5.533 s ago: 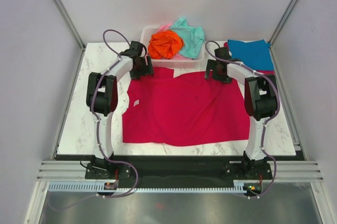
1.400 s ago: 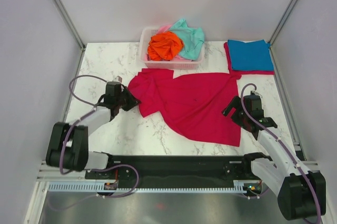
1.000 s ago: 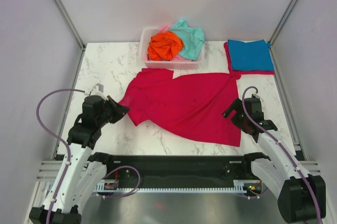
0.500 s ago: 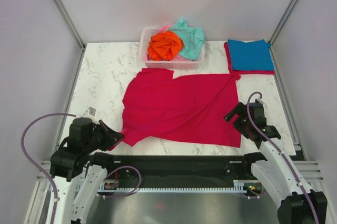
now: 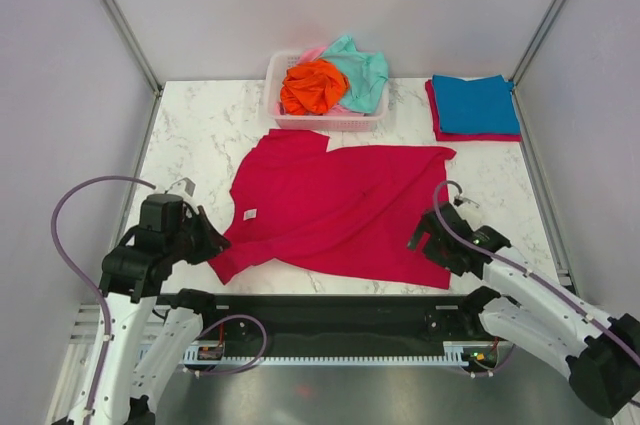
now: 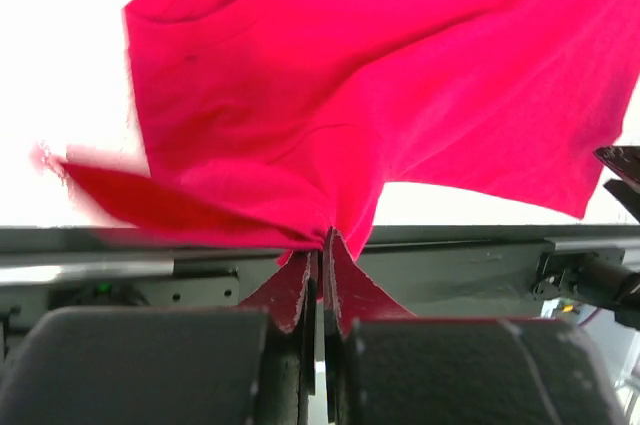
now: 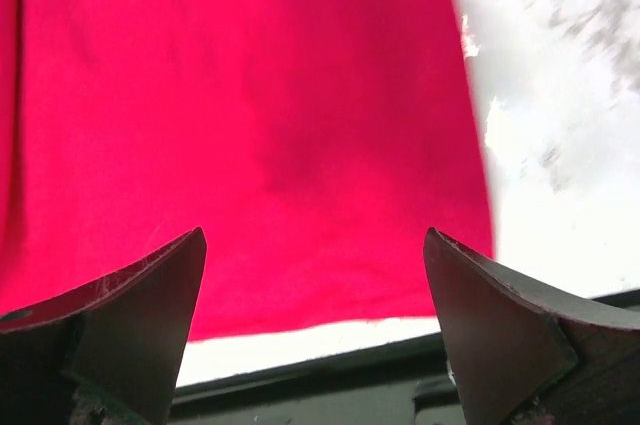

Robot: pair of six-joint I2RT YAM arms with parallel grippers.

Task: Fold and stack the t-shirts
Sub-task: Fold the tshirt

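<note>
A crimson red t-shirt (image 5: 340,210) lies spread on the marble table, its white neck label (image 5: 250,213) facing up. My left gripper (image 5: 212,245) is shut on the shirt's near left corner, and the cloth (image 6: 380,85) bunches into the pinched tips (image 6: 323,240). My right gripper (image 5: 425,241) stands open over the shirt's near right corner. In the right wrist view the cloth (image 7: 250,125) lies between the wide-spread fingers (image 7: 150,285) of that gripper (image 7: 315,235), and its hem lies just short of the table's front edge.
A white slatted basket (image 5: 325,122) at the back holds an orange shirt (image 5: 312,85), a mint-teal one (image 5: 360,70) and a bit of pink. A folded blue shirt (image 5: 475,103) lies on a folded red one (image 5: 437,117) at the back right. The black rail (image 5: 330,310) borders the near edge.
My left gripper has dragged the shirt's left side toward the near left, and the neck label now faces up. My right gripper has moved nearer, over the shirt's near right corner.
</note>
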